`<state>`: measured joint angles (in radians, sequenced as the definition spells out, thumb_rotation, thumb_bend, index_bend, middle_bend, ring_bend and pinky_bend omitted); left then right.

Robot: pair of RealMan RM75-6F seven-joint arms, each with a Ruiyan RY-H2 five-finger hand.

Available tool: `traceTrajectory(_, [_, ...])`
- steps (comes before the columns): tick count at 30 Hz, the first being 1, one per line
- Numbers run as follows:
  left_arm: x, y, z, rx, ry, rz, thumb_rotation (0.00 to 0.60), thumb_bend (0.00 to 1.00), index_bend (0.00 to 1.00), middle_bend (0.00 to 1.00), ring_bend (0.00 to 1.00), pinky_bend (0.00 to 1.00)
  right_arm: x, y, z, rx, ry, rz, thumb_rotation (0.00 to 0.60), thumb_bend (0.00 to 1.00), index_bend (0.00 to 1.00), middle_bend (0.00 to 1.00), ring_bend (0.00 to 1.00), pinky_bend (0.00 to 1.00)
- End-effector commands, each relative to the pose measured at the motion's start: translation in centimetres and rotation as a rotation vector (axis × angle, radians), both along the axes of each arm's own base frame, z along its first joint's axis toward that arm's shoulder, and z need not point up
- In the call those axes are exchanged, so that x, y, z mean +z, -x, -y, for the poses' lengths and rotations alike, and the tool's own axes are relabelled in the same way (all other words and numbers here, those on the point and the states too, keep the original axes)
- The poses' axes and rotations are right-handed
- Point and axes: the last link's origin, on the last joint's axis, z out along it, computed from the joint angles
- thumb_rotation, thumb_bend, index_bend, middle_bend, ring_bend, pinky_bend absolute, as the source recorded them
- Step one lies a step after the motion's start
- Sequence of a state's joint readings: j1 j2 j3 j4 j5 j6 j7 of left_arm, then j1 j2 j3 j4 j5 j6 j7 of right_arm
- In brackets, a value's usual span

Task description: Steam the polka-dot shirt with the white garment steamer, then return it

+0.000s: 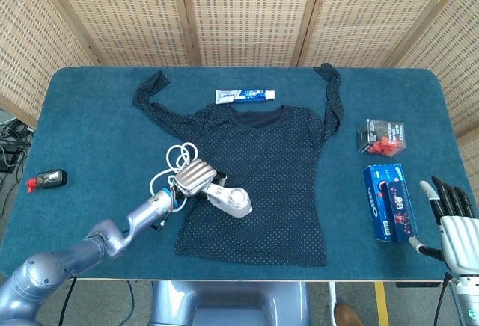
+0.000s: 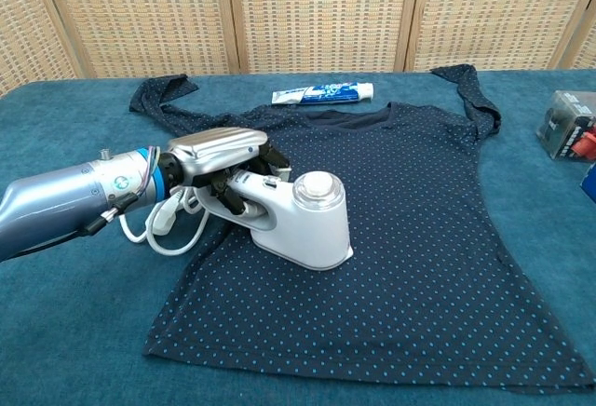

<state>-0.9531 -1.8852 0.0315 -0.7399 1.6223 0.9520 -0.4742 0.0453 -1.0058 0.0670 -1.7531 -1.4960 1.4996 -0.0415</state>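
Observation:
The navy polka-dot shirt (image 1: 273, 158) (image 2: 419, 210) lies spread flat on the blue table, sleeves pointing to the far side. My left hand (image 1: 193, 177) (image 2: 216, 155) grips the handle of the white garment steamer (image 1: 230, 202) (image 2: 303, 222), whose head rests on the shirt's left part. Its white cord (image 1: 171, 163) (image 2: 168, 229) loops beside the hand on the table. My right hand (image 1: 451, 214) hangs open off the table's front right corner, holding nothing.
A toothpaste tube (image 1: 245, 96) (image 2: 322, 94) lies just beyond the collar. Right of the shirt stand a clear box with red pieces (image 1: 385, 136) (image 2: 568, 125) and a blue cookie box (image 1: 391, 202). A small black and red device (image 1: 47, 180) sits at the left edge.

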Motion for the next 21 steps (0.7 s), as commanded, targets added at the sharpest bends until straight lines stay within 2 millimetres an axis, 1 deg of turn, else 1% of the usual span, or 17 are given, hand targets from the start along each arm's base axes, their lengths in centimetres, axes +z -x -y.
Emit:
traceTrajectory(1, [-0.2, -0.2, 0.7, -0.012, 0.03, 0.011, 0.6, 0.61, 0.96, 0.8, 0.73, 0.87, 0.0, 0.0, 0.0, 0.0, 0.002, 0.0, 0.6, 0.0, 0.07, 0.0, 0.0, 0.0])
traceTrajectory(2, [-0.2, -0.2, 0.8, -0.013, 0.033, 0.012, 0.6, 0.61, 0.96, 0.8, 0.73, 0.87, 0.1, 0.0, 0.0, 0.0, 0.002, 0.0, 0.6, 0.0, 0.07, 0.0, 0.0, 0.0])
traceTrajectory(12, [-0.9, -2.3, 3.8, -0.087, 0.137, 0.046, 0.6, 0.61, 0.96, 0.8, 0.73, 0.87, 0.2, 0.0, -0.1, 0.004, 0.006, 0.005, 0.6, 0.0, 0.07, 0.0, 0.0, 0.0])
traceTrajectory(18, [-1.3, -3.3, 5.6, -0.128, 0.184, 0.052, 0.6, 0.61, 0.96, 0.8, 0.73, 0.87, 0.3, 0.0, -0.2, 0.004, 0.006, 0.005, 0.6, 0.0, 0.07, 0.0, 0.0, 0.0])
traceTrajectory(21, [-1.5, -3.5, 5.9, -0.14, 0.191, 0.05, 0.6, 0.61, 0.96, 0.8, 0.73, 0.87, 0.2, 0.0, -0.2, 0.004, 0.003, 0.005, 0.6, 0.0, 0.07, 0.0, 0.0, 0.0])
